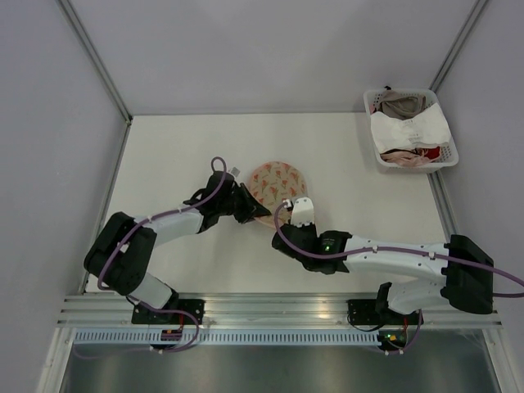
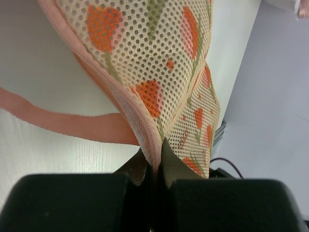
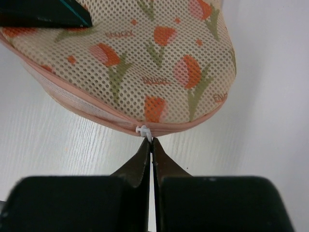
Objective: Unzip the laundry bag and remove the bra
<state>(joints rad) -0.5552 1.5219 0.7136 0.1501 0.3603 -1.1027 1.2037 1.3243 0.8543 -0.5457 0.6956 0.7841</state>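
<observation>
Top external view: the laundry bag [image 1: 277, 182] lies near the middle of the table [image 1: 164, 155], between my 2 arms. My left gripper [image 2: 154, 162] is clamped on its pink edging. My right gripper [image 3: 150, 144] pinches the white zip pull [image 3: 143, 130].

Pale grey walls [image 1: 262, 49] enclose a white table [image 1: 180, 147]; a white slatted basket [image 1: 417, 167] (heaped with garments [image 1: 408, 127]) sits at its far right corner.

The white table [image 1: 180, 147] carries the laundry bag [image 1: 277, 182] centrally and a basket [image 1: 417, 167] far right.
</observation>
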